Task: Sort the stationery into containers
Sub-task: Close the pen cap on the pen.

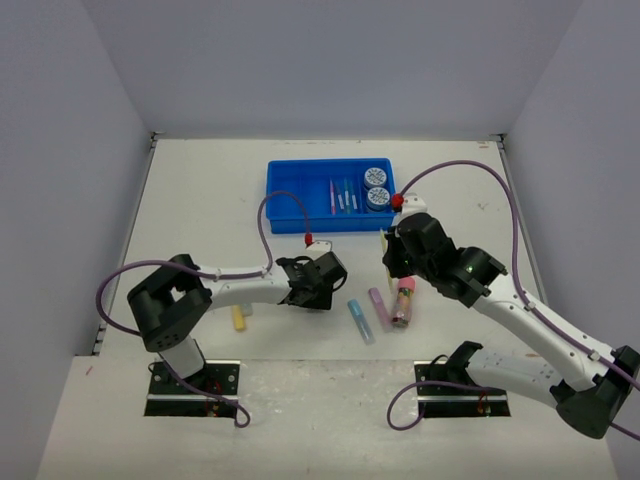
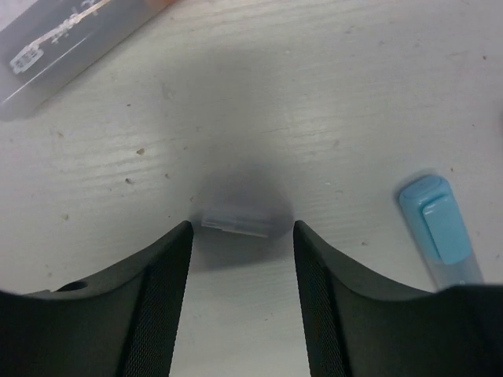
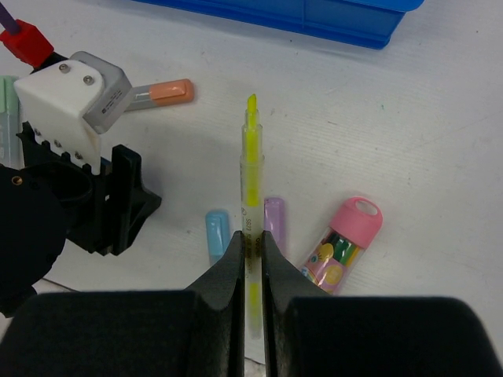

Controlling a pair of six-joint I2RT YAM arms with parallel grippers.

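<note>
My right gripper (image 3: 251,239) is shut on an uncapped yellow marker (image 3: 251,177) and holds it above the table, tip pointing toward the blue tray (image 3: 314,17). Under it lie a blue marker (image 3: 217,234), a purple marker (image 3: 274,216) and the pink patterned tube (image 3: 342,243). An orange marker (image 3: 161,93) lies near the left arm. My left gripper (image 2: 242,236) is open and low over the table, with a small clear plastic piece (image 2: 240,224) between its fingertips. The tray (image 1: 300,190) holds two patterned discs (image 1: 377,174) and thin pens (image 1: 340,197).
In the top view the left gripper (image 1: 325,283) and right gripper (image 1: 392,255) are close together in front of the tray. A yellow marker (image 1: 238,318) lies beside the left arm. A grey printed object (image 2: 63,39) crosses the left wrist view's top left. A green marker (image 3: 6,102) shows at the right wrist view's left edge.
</note>
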